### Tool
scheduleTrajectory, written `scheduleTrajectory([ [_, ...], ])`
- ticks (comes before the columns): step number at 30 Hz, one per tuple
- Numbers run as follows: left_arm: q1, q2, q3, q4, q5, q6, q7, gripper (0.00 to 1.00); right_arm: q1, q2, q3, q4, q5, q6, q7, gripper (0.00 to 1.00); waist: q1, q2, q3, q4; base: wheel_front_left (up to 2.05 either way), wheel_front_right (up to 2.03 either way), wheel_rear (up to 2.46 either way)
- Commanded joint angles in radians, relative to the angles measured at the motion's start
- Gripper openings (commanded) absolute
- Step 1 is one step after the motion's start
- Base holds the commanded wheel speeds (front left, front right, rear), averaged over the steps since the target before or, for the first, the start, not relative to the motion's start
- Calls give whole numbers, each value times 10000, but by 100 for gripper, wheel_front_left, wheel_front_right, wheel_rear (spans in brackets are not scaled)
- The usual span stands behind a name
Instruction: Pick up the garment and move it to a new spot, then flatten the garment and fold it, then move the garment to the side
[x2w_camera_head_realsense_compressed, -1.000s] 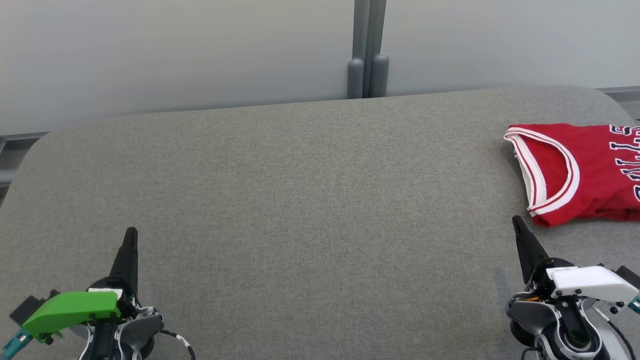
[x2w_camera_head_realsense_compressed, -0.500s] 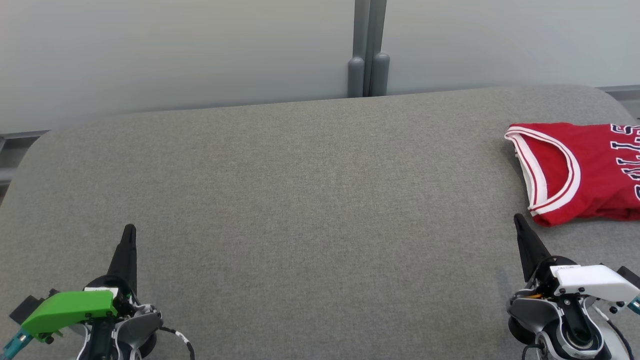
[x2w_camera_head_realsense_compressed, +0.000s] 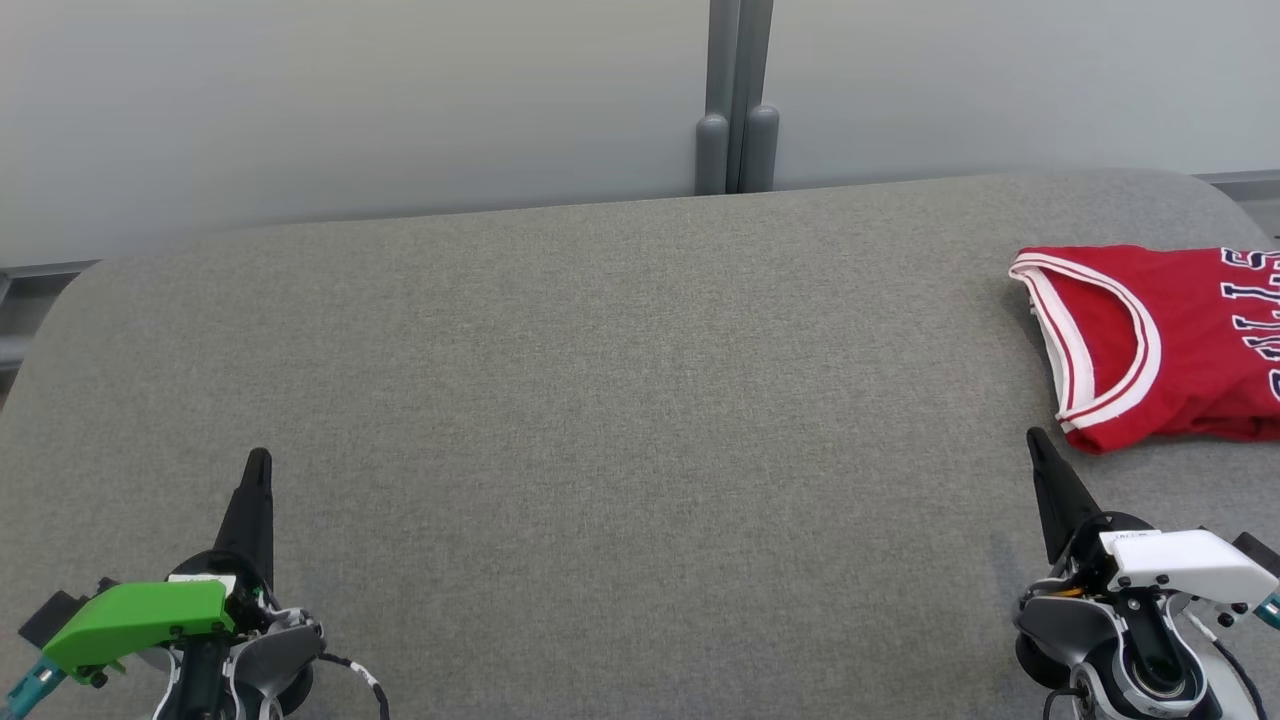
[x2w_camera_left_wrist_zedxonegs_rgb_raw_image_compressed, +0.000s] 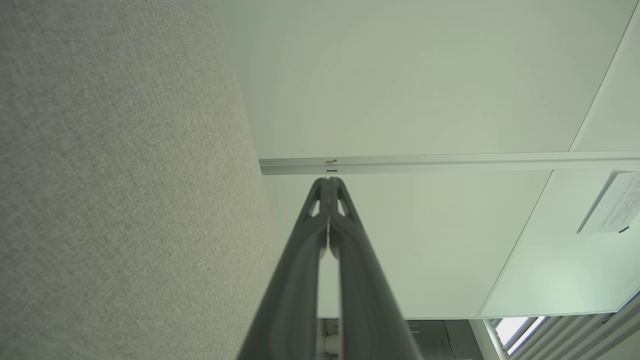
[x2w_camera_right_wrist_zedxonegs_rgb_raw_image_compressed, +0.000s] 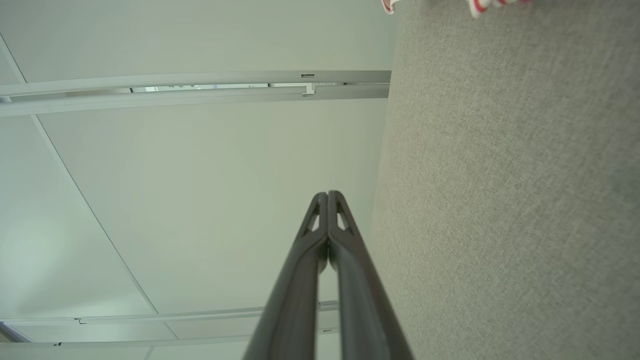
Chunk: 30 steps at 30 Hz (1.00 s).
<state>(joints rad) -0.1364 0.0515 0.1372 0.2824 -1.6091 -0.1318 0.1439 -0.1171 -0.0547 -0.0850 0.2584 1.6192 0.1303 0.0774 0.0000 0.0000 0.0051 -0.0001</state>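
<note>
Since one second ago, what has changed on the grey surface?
Almost nothing. The left pincer and right pincer barely moved, both shut and empty. The red jersey stayed where it was, at the right of the grey surface.

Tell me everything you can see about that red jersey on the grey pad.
The red sleeveless jersey looks like light sports knit, with white-and-red striped trim around a wide opening at its left end and dark-and-white letters running sideways, cut off by the picture's right edge. It lies fairly flat, rumpled along the near hem, at the far right of the grey fabric-covered pad, which alone touches it. The tip of the shut right tool sits just short of its near-left corner.
</note>
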Motion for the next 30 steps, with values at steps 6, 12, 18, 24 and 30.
scheduleTrajectory([
  [6,-159,-10,53,6,37,-30,19,0,-111,-20,-39,23,-6,7,29,0,0,0,-1,0,0,0,0],
  [12,-158,-12,55,6,41,-30,21,0,-111,-13,-45,24,-15,7,37,0,0,0,-1,0,0,0,0],
  [18,-158,-14,58,6,45,-30,26,0,-113,-7,-53,24,-25,7,48,0,0,0,-1,0,0,0,0],
  [24,-159,-15,61,5,49,-30,29,0,-113,-2,-59,25,-32,7,56,0,0,0,-1,0,0,0,0],
  [30,-158,-17,62,5,52,-30,33,0,-114,2,-67,24,-36,7,57,0,0,0,-1,0,0,0,0],
])
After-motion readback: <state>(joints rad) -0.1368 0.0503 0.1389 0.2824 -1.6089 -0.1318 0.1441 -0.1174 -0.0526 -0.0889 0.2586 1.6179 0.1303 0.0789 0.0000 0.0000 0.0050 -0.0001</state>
